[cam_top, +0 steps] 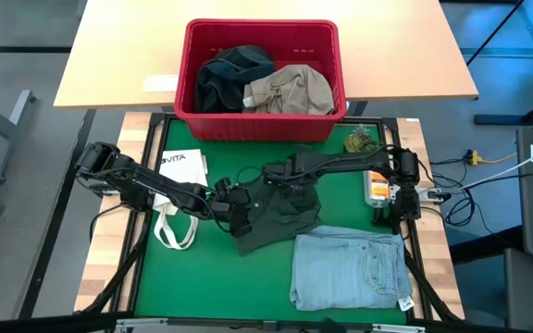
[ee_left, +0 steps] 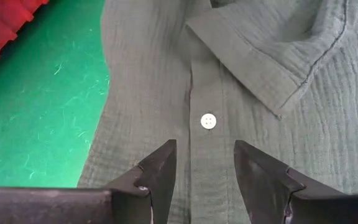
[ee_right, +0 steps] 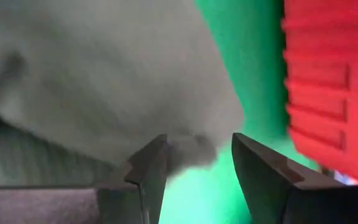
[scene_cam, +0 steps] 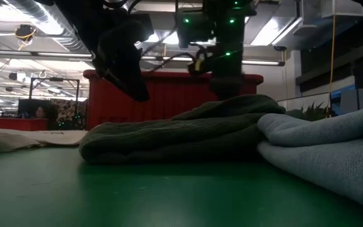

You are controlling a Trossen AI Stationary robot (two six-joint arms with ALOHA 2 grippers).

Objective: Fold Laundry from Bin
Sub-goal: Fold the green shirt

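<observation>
Dark green button shirt [cam_top: 280, 211] lies mid-desk, at 6 o'clock from the red bin [cam_top: 260, 122]. Left end effector [ee_left: 204, 163], open, hovers over its placket; right end effector [ee_right: 194, 163], open, at its bin-side edge. Folded jeans [cam_top: 350, 268] lie at 5 o'clock.

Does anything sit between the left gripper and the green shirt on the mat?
Nothing visible. The left gripper hangs open directly over the green shirt, its fingers either side of the button placket, with only bare cloth beneath.
</observation>
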